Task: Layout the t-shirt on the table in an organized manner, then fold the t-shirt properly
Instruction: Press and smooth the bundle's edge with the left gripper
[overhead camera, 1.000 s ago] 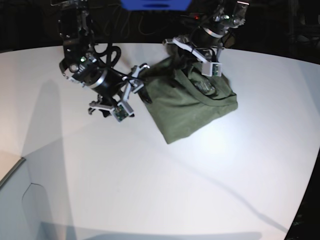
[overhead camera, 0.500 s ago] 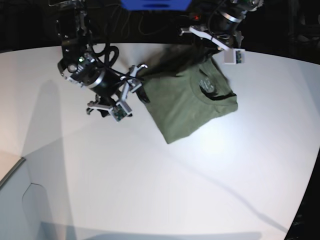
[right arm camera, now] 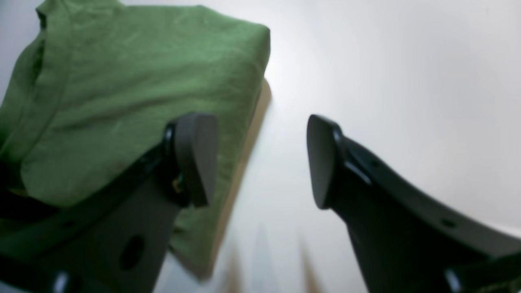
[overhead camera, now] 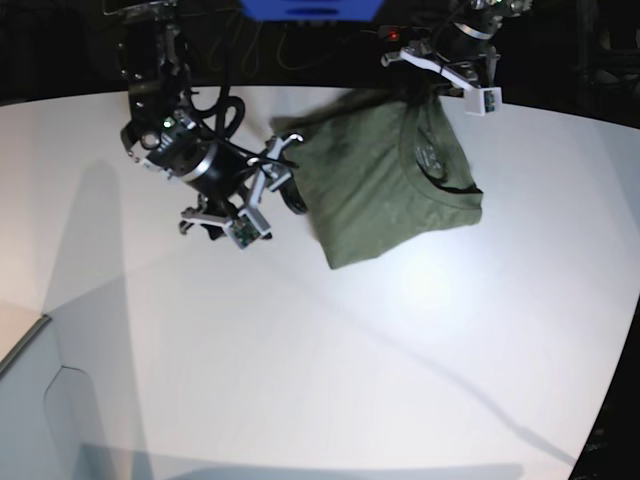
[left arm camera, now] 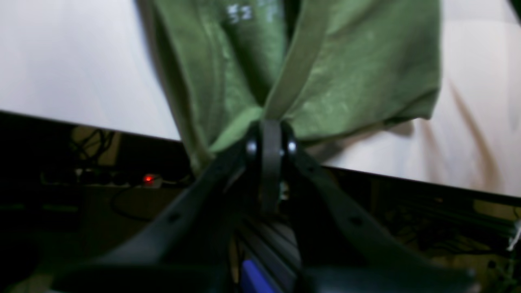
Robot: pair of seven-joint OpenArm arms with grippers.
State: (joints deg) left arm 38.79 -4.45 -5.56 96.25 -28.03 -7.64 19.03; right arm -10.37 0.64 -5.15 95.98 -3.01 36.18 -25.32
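The olive-green t-shirt point(overhead camera: 385, 185) lies bunched on the white table point(overhead camera: 330, 360) near its far edge. My left gripper point(overhead camera: 428, 88) is shut on the shirt's fabric beside the collar and holds that part up over the far edge. In the left wrist view the gripper point(left arm camera: 266, 132) pinches the cloth where the ribbed collar band point(left arm camera: 295, 61) runs down, with the pale neck label point(left arm camera: 240, 12) above. My right gripper point(overhead camera: 283, 160) is open and empty by the shirt's left edge. In the right wrist view the gripper point(right arm camera: 256, 162) spans the edge of the shirt point(right arm camera: 122, 89).
Past the table's far edge is a dark space with cables and a red light point(left arm camera: 148, 178). A blue object point(overhead camera: 310, 8) sits at the top of the base view. A lower grey surface point(overhead camera: 40, 420) shows at the bottom left.
My left gripper has moved back toward the far edge with the shirt in its grip, and the shirt has spread and shifted that way. The right gripper has stayed open beside it.
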